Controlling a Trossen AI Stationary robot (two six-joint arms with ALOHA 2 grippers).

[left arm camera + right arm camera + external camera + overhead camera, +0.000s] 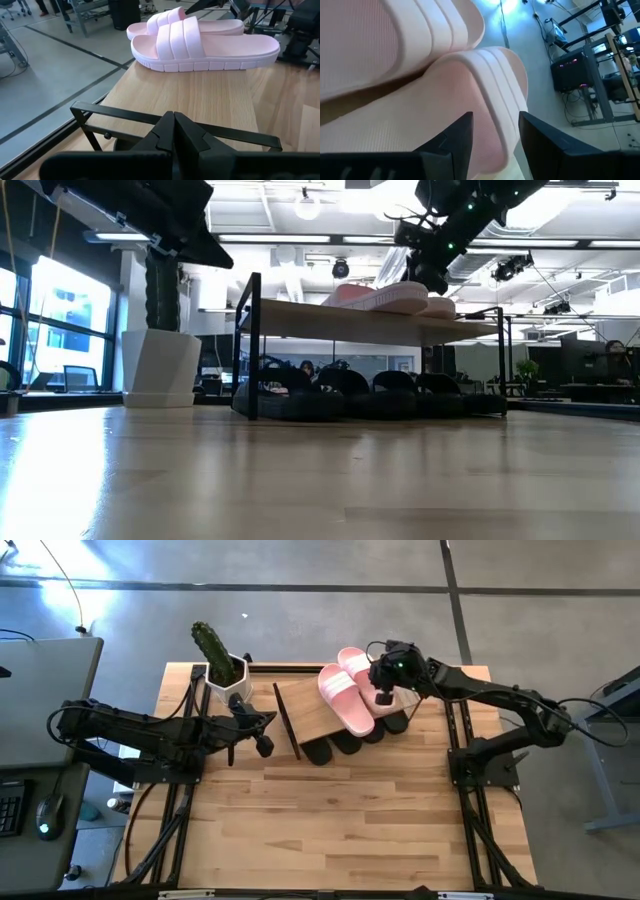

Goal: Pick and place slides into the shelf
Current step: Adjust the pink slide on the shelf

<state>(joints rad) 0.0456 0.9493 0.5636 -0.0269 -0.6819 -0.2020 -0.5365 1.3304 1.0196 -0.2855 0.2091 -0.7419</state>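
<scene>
The pale pink slides (345, 695) lie side by side on the shelf's (305, 712) light wood top, soles down, also seen in the left wrist view (200, 42) and low view (385, 297). Black slides (345, 745) sit under the plank in a row (350, 395), their ends sticking out at the near side. My right gripper (385, 692) hangs open above the right-hand pink slide (470, 90). My left gripper (265, 740) is shut (173, 125) and waits level by the shelf's left end, touching nothing. My right gripper (495, 135) comes from above with its fingers astride the pink slide's side rim (505, 100), one finger (455, 135) over the footbed and the other outside the sole. Whether either finger touches the slide, I cannot tell. The slide lies flat on the plank.
A cactus in a white pot (222, 665) stands at the table's far left, just behind my left gripper, and shows left of the shelf in the low view (160, 360). The near half of the wooden table (340, 830) is free.
</scene>
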